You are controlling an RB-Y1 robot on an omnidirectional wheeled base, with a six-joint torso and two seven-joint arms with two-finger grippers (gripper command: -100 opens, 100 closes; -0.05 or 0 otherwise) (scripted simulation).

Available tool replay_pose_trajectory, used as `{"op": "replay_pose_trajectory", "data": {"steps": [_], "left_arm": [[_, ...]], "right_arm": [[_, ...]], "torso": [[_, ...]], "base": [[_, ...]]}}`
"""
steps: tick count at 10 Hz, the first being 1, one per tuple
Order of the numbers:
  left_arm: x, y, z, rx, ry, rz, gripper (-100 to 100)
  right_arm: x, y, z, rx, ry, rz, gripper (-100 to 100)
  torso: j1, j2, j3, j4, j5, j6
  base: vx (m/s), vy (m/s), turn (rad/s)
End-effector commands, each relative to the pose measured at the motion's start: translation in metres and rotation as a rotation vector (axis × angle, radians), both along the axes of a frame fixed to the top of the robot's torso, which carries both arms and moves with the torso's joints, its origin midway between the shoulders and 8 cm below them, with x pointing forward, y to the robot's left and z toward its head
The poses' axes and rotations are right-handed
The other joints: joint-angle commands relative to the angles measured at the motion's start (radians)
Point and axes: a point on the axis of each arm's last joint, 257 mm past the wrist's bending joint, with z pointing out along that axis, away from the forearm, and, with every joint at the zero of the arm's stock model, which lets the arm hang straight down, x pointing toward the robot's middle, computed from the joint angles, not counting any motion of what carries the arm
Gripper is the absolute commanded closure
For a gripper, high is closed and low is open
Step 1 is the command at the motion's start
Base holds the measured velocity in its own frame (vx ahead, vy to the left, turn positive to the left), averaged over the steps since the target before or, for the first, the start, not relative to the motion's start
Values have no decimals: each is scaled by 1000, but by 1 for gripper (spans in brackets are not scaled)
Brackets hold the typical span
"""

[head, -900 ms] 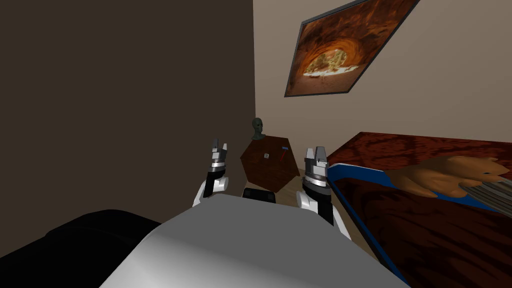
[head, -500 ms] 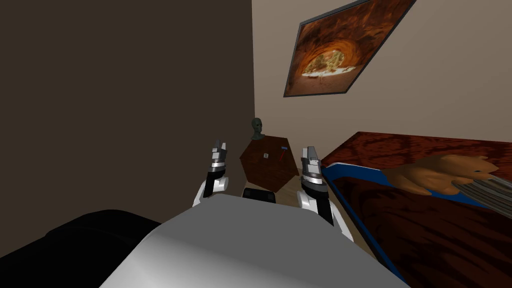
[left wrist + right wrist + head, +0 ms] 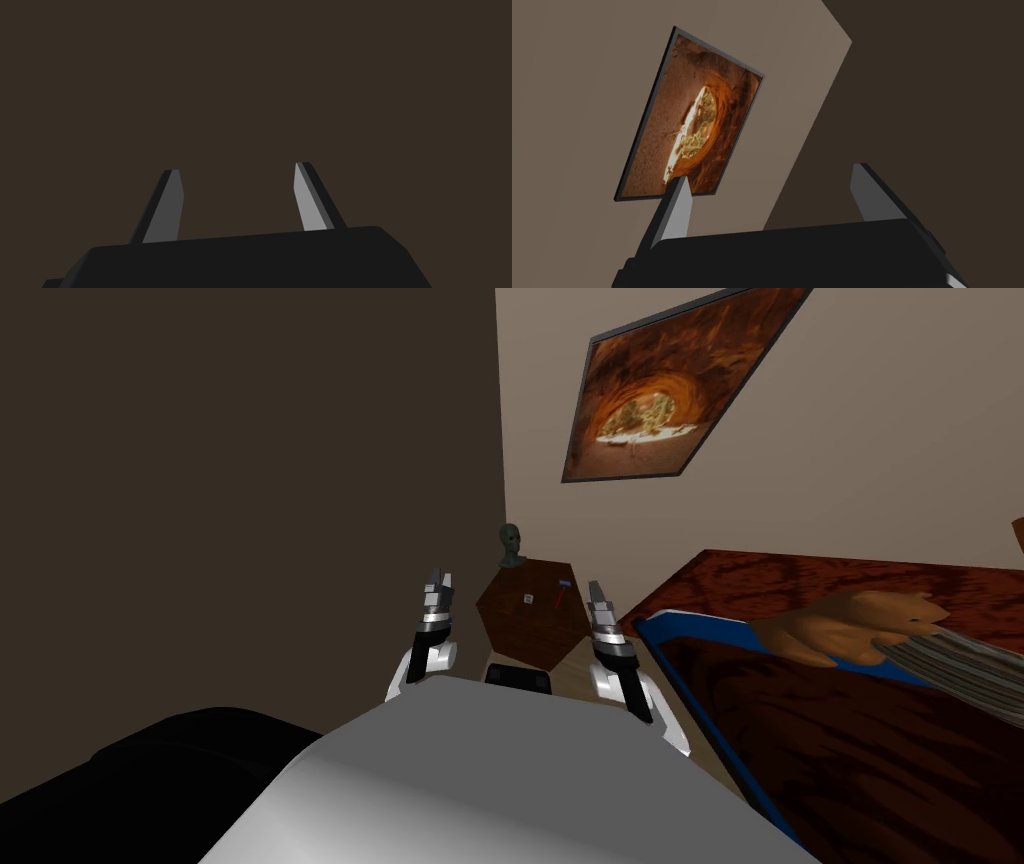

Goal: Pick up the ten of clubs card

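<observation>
Left pincer (image 3: 437, 580) and right pincer (image 3: 596, 588), fingers spread apart, raised before a brown tabletop (image 3: 530, 638) bearing a small white card (image 3: 527, 599).

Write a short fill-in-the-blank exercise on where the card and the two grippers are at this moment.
1. The small white card lies on a brown ___.
2. The left gripper and the right gripper both have their fingers ___.
3. The gripper nearer the blue-framed bed is the ___ one.
Missing words: table; open; right.
</observation>
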Motion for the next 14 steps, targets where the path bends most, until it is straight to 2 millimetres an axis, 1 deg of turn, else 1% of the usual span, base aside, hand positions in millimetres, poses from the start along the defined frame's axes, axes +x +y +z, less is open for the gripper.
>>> {"op": "replay_pose_trajectory", "data": {"steps": [1, 6, 7, 10, 11, 12, 14], "left_arm": [[0, 0, 0, 0, 0, 0, 0], [0, 0, 0, 0, 0, 0, 0], [0, 0, 0, 0, 0, 0, 0], [0, 0, 0, 0, 0, 0, 0], [0, 0, 0, 0, 0, 0, 0], [0, 0, 0, 0, 0, 0, 0], [0, 0, 0, 0, 0, 0, 0]], "right_arm": [[14, 9, -16, -50, 46, -9, -100], [60, 37, -67, -213, 177, -36, -100], [60, 37, -68, -213, 181, -38, -100], [89, 56, -100, -314, 260, -50, -100], [97, 64, -108, -346, 280, -53, -100], [98, 63, -112, -347, 290, -54, -100], [114, 78, -133, -414, 339, -55, -100]], "torso": [[0, 0, 0, 0, 0, 0], [0, 0, 0, 0, 0, 0], [0, 0, 0, 0, 0, 0], [1, 0, 0, 0, 0, 0], [2, 0, 0, 0, 0, 0], [2, 1, 0, 0, 0, 0], [2, 1, 0, 0, 0, 0]], "base": [[-6, -26, -58], [-6, -27, -63], [-10, -14, -20], [-10, -10, -48], [-14, -3, -51], [-11, 1, -7], [-16, 8, -25]]}}
